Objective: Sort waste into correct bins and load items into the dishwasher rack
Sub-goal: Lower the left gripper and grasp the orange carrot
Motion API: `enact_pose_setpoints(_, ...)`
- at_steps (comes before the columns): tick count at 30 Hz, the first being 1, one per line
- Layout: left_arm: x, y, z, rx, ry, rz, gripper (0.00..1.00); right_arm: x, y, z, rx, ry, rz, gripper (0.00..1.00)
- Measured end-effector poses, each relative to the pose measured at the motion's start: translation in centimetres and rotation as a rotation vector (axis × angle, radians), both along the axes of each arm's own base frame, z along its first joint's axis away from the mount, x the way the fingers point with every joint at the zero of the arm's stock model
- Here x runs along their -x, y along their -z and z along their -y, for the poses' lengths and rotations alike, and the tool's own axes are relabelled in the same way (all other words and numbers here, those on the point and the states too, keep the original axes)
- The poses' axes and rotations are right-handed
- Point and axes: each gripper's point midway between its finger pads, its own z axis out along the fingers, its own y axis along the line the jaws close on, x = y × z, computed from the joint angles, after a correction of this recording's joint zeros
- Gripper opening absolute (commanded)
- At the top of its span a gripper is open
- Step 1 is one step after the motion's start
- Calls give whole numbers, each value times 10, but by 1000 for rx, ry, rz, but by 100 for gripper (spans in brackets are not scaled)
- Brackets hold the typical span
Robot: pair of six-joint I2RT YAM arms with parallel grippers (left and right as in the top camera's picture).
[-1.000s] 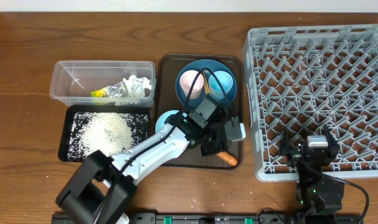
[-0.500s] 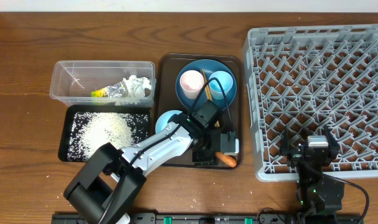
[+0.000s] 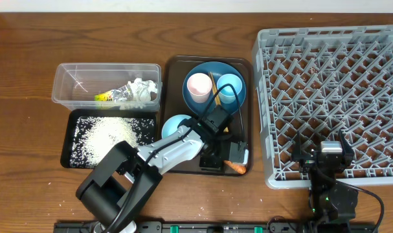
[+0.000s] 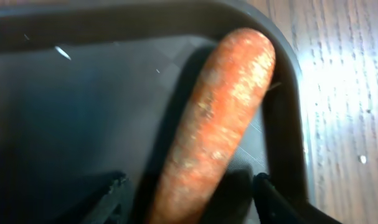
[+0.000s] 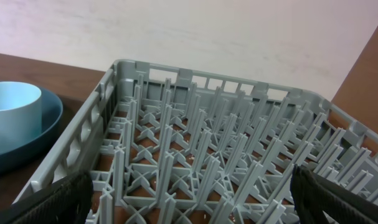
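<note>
Because the carrot [image 4: 220,124] lies tucked into the brown tray's [image 4: 64,112] corner nearest the rack, close along its rim, the left claw [image 4: 192,202] straddles it, jaws wide on either side and not yet closed, probably to lift it binward. The right claw [image 5: 195,208] sits wide, empty, beside the dishwasher rack [image 5: 195,155].

1. The left arm [image 3: 164,152] stretched out low, its white link slanting toward its claw.
2. The left gripper [image 4: 190,198] pointed downward with its jaws parted, a dark fingertip [image 4: 114,190] at either side of the gap.
3. The right arm [image 3: 329,188] sat folded, well off to that claw's right.
4. The right gripper [image 5: 190,202] faced forward and level, its jaws spread wide.
</note>
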Motion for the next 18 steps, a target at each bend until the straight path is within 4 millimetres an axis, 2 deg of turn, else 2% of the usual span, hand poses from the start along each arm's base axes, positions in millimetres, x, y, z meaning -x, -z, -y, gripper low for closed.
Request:
enact_pose_setpoints(2,-1,0,1,4,2,5,41,0,0,0,0,0,0,99)
enact_pose_setpoints(4,-1,0,1,5,5,7,35,0,0,0,0,0,0,99)
enact_pose_setpoints(12,-1,0,1,5,14,12,33,0,0,0,0,3,1,99)
enact_pose_setpoints(18,-1,0,1,4,17,12,27,0,0,1,0,3,0,99)
